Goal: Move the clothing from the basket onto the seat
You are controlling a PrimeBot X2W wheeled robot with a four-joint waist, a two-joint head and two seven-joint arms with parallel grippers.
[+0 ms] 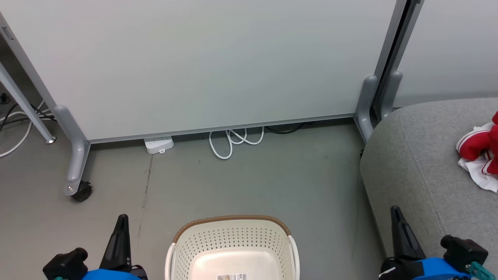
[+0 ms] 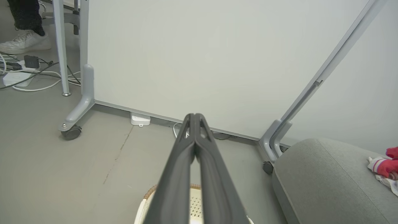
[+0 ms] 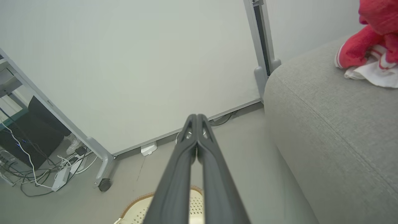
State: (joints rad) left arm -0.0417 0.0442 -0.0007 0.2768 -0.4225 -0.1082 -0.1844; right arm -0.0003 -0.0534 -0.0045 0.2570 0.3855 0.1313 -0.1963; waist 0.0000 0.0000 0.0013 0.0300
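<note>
Laundry basket [image 1: 233, 218] at 6 o'clock in the head view. The visible part of its floor is bare apart from a label [image 1: 232, 276].

Red clothing [image 1: 480, 153] with white trim lies bunched at 3 o'clock on the grey seat [image 1: 412, 155], well apart from the basket.

Left gripper [image 1: 123, 217] has its fingers pressed together and holds nothing. Right gripper [image 1: 395, 210] is the same, low beside the seat's front.

Judgement: the fabric is light, limp and non-fragile, and will drape and trail. If it needs regrasping, pinch a raised fold at the top of the heap, not a flat edge.
</note>
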